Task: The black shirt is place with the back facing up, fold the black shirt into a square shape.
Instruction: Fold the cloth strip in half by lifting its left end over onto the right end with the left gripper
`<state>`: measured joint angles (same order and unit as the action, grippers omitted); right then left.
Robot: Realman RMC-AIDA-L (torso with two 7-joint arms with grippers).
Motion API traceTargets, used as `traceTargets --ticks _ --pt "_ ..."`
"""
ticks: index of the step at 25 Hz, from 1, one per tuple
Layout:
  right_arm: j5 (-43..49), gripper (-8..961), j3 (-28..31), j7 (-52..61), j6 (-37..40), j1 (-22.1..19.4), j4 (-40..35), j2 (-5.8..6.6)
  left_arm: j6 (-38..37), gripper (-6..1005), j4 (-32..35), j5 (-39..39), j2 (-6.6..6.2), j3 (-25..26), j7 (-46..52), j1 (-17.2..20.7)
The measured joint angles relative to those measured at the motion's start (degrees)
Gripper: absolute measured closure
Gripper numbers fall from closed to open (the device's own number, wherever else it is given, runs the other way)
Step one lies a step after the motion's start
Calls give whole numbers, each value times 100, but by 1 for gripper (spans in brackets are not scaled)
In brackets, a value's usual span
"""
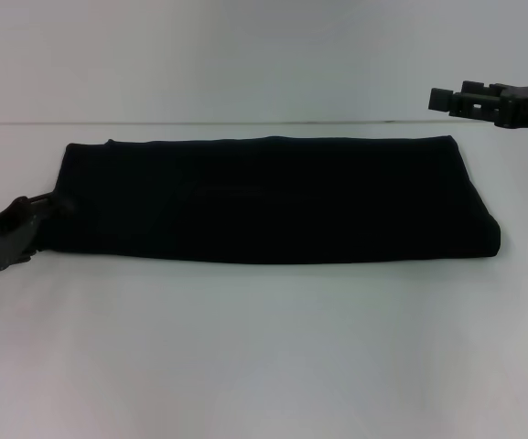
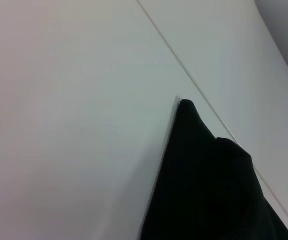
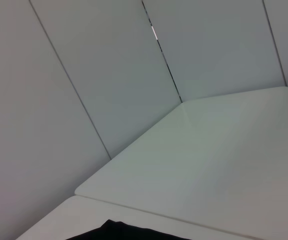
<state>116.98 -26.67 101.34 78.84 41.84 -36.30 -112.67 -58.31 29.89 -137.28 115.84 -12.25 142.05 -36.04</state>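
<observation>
A: What is being seen at the left end of the black shirt (image 1: 273,197)?

B: The left claw (image 1: 51,208) is being held low over the table (image 1: 264,347), right at the shirt's left edge. Its tip is touching or overlapping the cloth there, but whether the fingers are apart or together cannot be told. In the left wrist view, a pointed corner of the black shirt (image 2: 203,180) is being shown lying against the pale table (image 2: 64,125).

A: And the shirt itself?

B: It is being shown folded into a long band, lying flat across the middle of the table. Its right end is rounded by a fold, its left end is straighter, and no lettering is being shown on the upper side.

A: What is being seen to the right of the shirt?

B: The right claw (image 1: 442,98) is being held in the air, above and beyond the shirt's far right corner, well apart from the cloth. Its fingers are apart. In the right wrist view only a small dark edge of the shirt (image 3: 119,231) is being caught, with the table (image 3: 208,165) stretching past it.
</observation>
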Motion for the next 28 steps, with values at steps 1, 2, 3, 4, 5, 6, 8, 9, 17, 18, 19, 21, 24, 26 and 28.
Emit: traceTargets --ticks 1,2,3,4,5,6,8,9,17,18,19,21,24,26,28 --pt "0 57 0 0 0 0 0 0 0 194 1 5 0 -2 -40 4" --pt "0 57 1 0 0 0 0 0 2 194 2 23 0 13 -99 18" --pt "0 57 1 0 0 0 -1 0 4 221 2 39 0 31 -133 31" --pt "0 57 2 0 0 0 -2 0 6 248 2 50 0 47 -160 42" --pt "0 57 3 0 0 0 -6 0 16 275 2 58 0 58 -181 50" --pt "0 57 13 0 0 0 -11 0 27 302 2 60 0 56 -184 53" --pt "0 57 20 0 0 0 -13 0 45 355 5 49 0 37 -190 56" --pt "0 57 25 0 0 0 -16 0 54 382 6 40 0 29 -191 57" --pt "0 58 12 0 -7 -6 -58 -1 140 693 -2 17 7 8 -324 54" --pt "0 58 9 0 -17 -7 -59 -4 139 733 2 17 7 8 -357 56" --pt "0 58 5 0 -27 -6 -58 -5 138 773 7 17 8 8 -415 57" --pt "0 58 -5 0 -41 0 -45 -12 137 853 21 4 8 9 -544 63" --pt "1 58 -5 0 -43 9 -40 -52 138 916 34 -5 7 10 -654 80" --pt "0 59 16 0 -56 10 -58 -95 130 958 124 -10 11 23 -964 156" --pt "0 59 34 0 -90 14 -58 -136 70 979 237 16 14 27 -1183 234"
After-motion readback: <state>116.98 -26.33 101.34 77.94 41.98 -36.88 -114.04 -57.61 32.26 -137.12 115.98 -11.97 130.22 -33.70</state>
